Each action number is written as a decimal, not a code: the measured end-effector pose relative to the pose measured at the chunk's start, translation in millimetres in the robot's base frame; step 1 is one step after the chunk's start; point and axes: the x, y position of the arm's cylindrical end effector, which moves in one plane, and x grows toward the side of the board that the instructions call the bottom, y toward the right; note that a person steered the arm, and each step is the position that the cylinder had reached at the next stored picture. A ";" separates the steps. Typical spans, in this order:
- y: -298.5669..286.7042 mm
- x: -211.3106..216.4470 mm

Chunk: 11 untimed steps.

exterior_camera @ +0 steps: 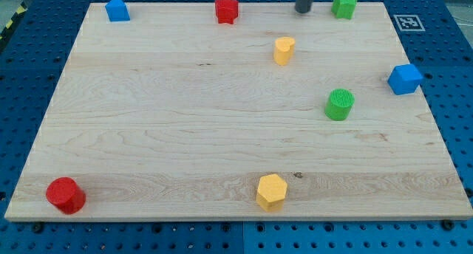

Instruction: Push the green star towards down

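A yellow hexagonal block (271,192) sits nearest the camera at the table's (170,136) 6 o'clock edge, with a red cylinder (66,195) well apart from it at the 8 o'clock corner. Up at the far edge, my tip (303,11) rests on the wood near 12 o'clock; I carry no gripper, only a straight dark rod, so there is nothing spread or pinching. The green star (344,4) lies just beside my tip at its 3 o'clock, slightly farther up, with a small gap between us, near the table's 1 o'clock corner. A red star (226,9) stands at my 9 o'clock, and a yellow block (284,51) sits near my 7 o'clock. A green cylinder (340,105) lies toward 4 o'clock, a blue cube (405,79) at the 3 o'clock edge, and a blue house-shaped block (117,9) in the 11 o'clock corner.
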 end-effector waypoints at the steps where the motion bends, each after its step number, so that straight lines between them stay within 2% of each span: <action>1: 0.1 -1.6; 5: 84.9 -2.7; 7: 97.1 -2.7; 9: 161.8 -2.0; 11: 150.2 23.0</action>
